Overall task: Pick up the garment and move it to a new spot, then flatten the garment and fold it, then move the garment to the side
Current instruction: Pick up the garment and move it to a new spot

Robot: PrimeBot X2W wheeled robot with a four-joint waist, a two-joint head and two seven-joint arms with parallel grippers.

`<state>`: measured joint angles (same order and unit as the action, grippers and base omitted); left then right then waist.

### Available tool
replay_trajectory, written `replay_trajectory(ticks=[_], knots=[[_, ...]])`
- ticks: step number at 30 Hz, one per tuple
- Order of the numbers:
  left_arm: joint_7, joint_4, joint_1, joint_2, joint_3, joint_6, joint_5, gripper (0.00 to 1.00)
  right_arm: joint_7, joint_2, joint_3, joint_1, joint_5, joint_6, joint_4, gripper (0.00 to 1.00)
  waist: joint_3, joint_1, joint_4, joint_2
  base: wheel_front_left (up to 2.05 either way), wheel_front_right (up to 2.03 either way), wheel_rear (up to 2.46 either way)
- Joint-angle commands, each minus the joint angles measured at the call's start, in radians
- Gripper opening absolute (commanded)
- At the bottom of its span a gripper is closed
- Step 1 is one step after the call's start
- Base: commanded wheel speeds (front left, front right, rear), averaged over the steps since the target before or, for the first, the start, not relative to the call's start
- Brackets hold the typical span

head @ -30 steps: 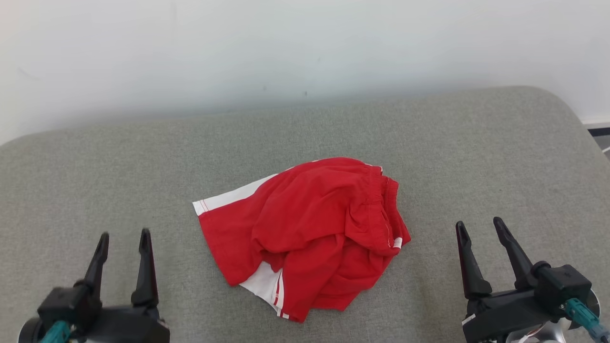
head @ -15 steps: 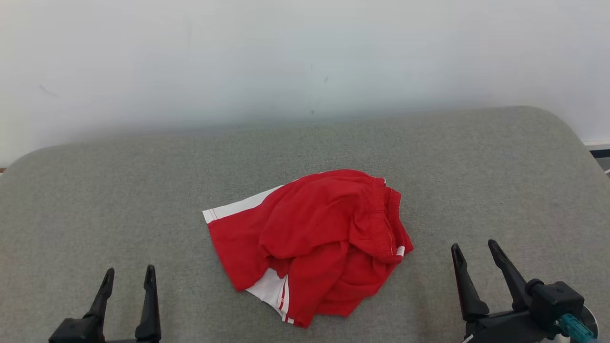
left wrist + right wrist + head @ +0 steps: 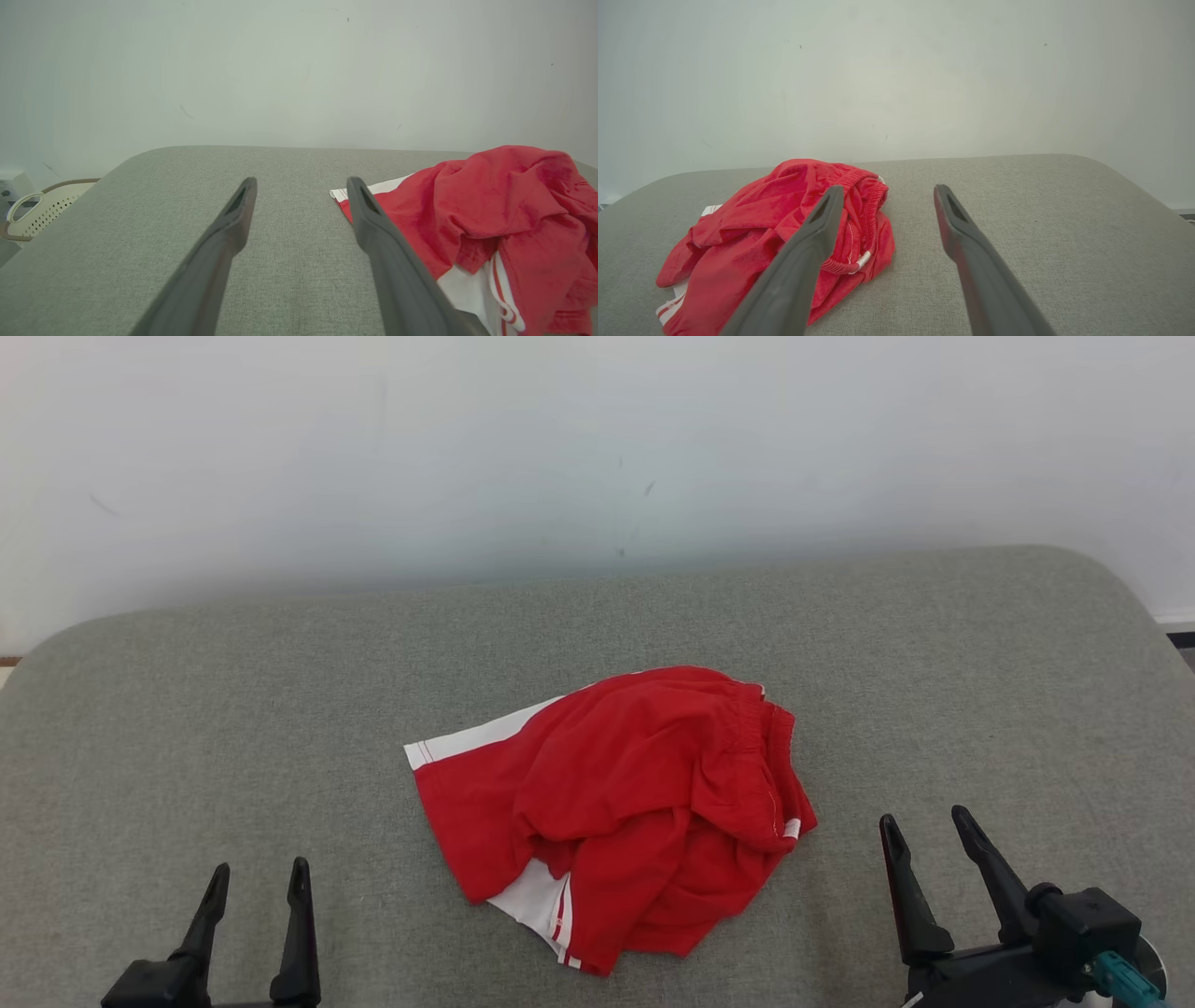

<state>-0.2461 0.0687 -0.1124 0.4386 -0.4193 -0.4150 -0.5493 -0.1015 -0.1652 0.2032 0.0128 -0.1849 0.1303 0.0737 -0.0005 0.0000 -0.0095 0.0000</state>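
Either side of crumpled red garment [image 3: 616,812] on grey cushion [image 3: 280,691]: left gripper [image 3: 260,870], right gripper [image 3: 923,819] low, both spread, empty.

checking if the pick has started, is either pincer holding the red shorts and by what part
Nothing is held. The left pincer and right pincer stand open, clear of the red shorts crumpled on the grey cushion.

garment [image 3: 616,803]: soft crumpled cloth | table [image 3: 233,709]: coarse matt woven fabric | wall [image 3: 560,448]: smooth matt
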Motion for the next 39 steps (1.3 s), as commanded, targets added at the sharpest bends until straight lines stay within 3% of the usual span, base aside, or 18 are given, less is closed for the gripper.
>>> replay_trajectory(ticks=[1,5,12,21,28,31,32,33,39], knots=[[0.001,0.002,0.001,0.002,0.0,0.0,-0.001,1.0,-0.001,-0.002,0.001,0.005,0.0,0.001,0.003,1.0,0.0,0.0,-0.001,0.0,0.0,0.0,0.0],[-0.001,0.006,-0.022,-0.006,0.002,0.01,-0.007,1.0,-0.002,-0.004,-0.002,0.002,-0.001,0.001,0.006,1.0,0.006,0.0,-0.001,0.0,0.0,0.0,0.0],[0.069,-0.061,-0.191,-0.038,-0.041,0.086,-0.027,1.0,-0.007,-0.014,0.013,-0.03,-0.001,0.001,0.015,1.0,0.063,0.0,-0.016,0.0,0.0,0.0,0.0],[0.242,-0.412,-0.415,-0.116,-0.116,0.229,-0.105,1.0,-0.044,-0.007,0.036,-0.078,-0.021,0.001,-0.017,1.0,0.157,0.0,-0.088,0.0,0.0,0.0,0.0],[0.276,-0.721,-0.524,-0.182,-0.122,0.293,-0.149,1.0,-0.076,-0.007,0.043,-0.107,-0.033,0.001,-0.054,1.0,0.199,0.0,-0.132,0.0,0.0,0.0,0.0],[0.268,-0.79,-0.543,-0.208,-0.128,0.319,-0.159,1.0,-0.084,-0.008,0.038,-0.11,-0.034,0.001,-0.066,1.0,0.203,0.0,-0.135,0.0,0.0,0.0,0.0],[0.259,-0.808,-0.552,-0.215,-0.132,0.329,-0.156,0.36,-0.085,-0.008,0.037,-0.112,-0.034,0.001,-0.067,1.0,0.203,0.0,-0.134,0.0,0.0,0.0,0.0],[0.255,-0.822,-0.559,-0.222,-0.135,0.335,-0.157,0.0,-0.086,-0.007,0.035,-0.113,-0.033,0.001,-0.07,1.0,0.204,0.0,-0.133,0.0,0.0,0.0,0.0],[0.16,-0.824,-0.636,-0.213,-0.144,0.337,-0.107,0.0,-0.091,-0.002,0.024,-0.114,-0.03,0.001,-0.079,1.0,0.192,0.0,-0.114,0.0,0.0,0.0,0.0]])
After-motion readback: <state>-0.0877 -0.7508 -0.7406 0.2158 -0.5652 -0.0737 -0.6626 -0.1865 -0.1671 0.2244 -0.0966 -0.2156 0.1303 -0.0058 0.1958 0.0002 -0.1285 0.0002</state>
